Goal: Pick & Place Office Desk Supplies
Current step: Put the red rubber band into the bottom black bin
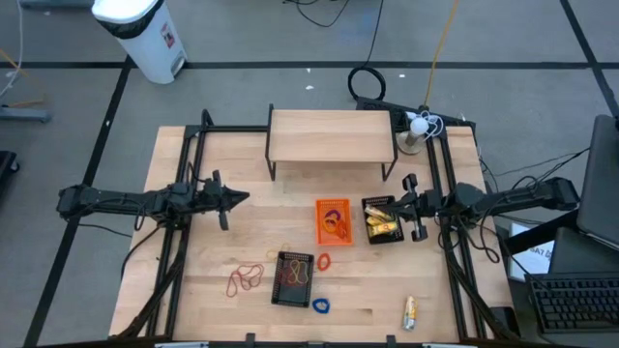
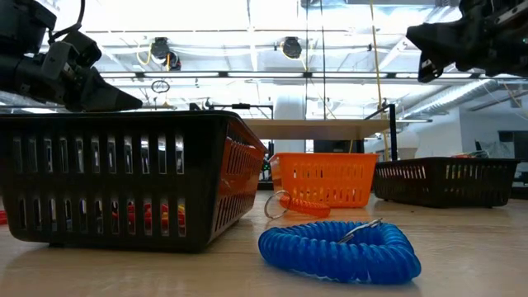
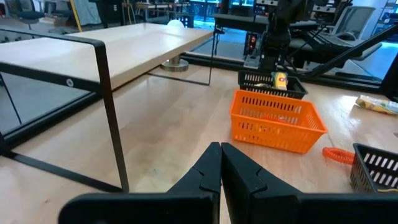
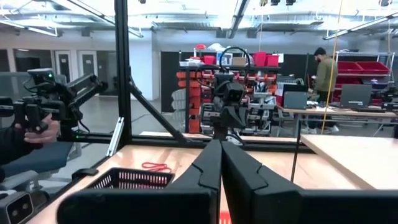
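Three slatted plastic baskets on the wooden table [image 1: 213,261]: the orange basket [image 1: 332,221] holds thin loops, the right black basket [image 1: 382,221] holds yellow packets, the front black basket [image 1: 294,278] has red bits inside. Loose rubber bands [image 1: 245,278], a blue coil [image 1: 320,305] and a yellow packet [image 1: 410,311] lie on the wood. The left gripper [image 1: 242,198] and the right gripper [image 1: 398,201] are both pinched closed, empty.

A pale wooden tabletop [image 1: 232,242] stands on a grey floor [image 1: 242,29] crossed by dark tape lines, with a white bin [image 1: 143,34] at the upper left. Ceiling strip lights [image 2: 247,16] glare overhead. In the room's background, a person [image 4: 323,71] stands by red shelving [image 4: 367,71].
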Controlling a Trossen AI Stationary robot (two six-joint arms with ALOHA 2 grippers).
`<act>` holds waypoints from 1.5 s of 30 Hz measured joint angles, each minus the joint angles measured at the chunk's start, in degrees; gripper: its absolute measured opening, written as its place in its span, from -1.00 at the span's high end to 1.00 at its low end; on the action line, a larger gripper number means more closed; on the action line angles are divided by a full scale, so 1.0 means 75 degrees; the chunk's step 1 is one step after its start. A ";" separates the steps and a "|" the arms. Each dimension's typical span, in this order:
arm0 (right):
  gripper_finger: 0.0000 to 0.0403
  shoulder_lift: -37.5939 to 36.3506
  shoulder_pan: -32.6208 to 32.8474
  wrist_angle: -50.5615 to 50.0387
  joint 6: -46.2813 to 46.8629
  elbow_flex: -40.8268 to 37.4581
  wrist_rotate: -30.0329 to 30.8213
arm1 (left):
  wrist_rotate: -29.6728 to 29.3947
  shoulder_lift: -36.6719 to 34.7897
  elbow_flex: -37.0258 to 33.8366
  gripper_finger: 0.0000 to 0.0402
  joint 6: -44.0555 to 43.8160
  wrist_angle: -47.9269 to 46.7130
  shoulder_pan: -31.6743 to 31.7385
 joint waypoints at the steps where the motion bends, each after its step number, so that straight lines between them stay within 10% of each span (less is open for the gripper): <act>1: 1.00 -0.0020 0.0000 0.0017 0.0001 -0.0038 0.0000 | -0.0006 -0.0002 0.0000 0.95 0.0000 -0.0001 0.0001; 45: 1.00 -0.1930 -0.0152 -0.2053 0.0121 -0.0199 0.0601 | -0.0053 -0.0001 0.0000 0.95 0.0061 -0.0476 -0.0002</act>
